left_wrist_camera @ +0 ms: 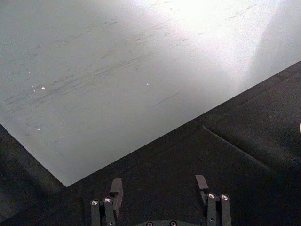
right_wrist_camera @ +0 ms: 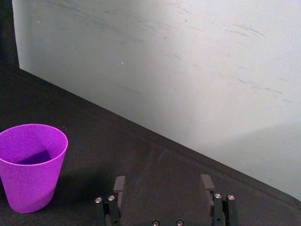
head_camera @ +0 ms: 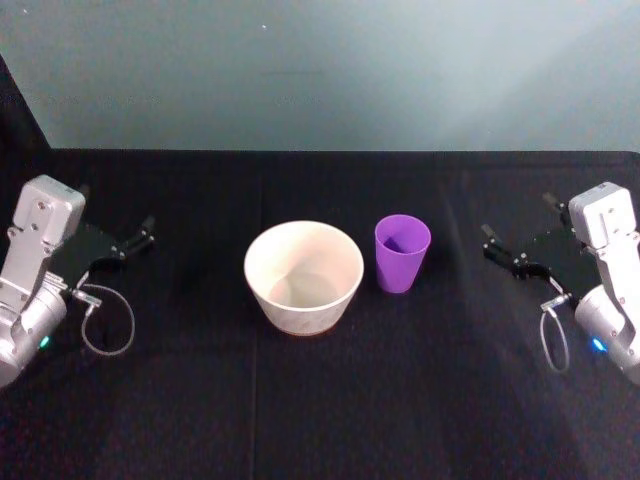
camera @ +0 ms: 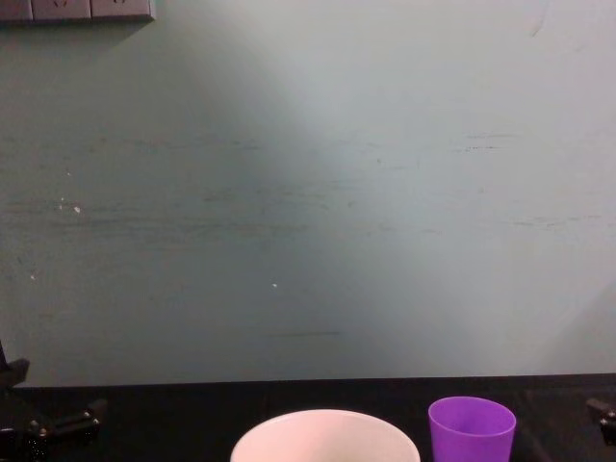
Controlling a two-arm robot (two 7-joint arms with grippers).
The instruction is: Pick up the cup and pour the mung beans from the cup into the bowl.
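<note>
The cup stands upright on the bench just right of the bowl. It is left of the right gripper, whose released jaws face it across a gap. The left gripper, jaws released too, sits far left with the bowl between, so the right arm is likely the one to reach.

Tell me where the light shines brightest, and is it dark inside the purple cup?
Left wrist view: one patch of the wall glares almost white. Right wrist view: a dark shadow sits inside the cup. Chest view: the wall dims leftward.
</note>
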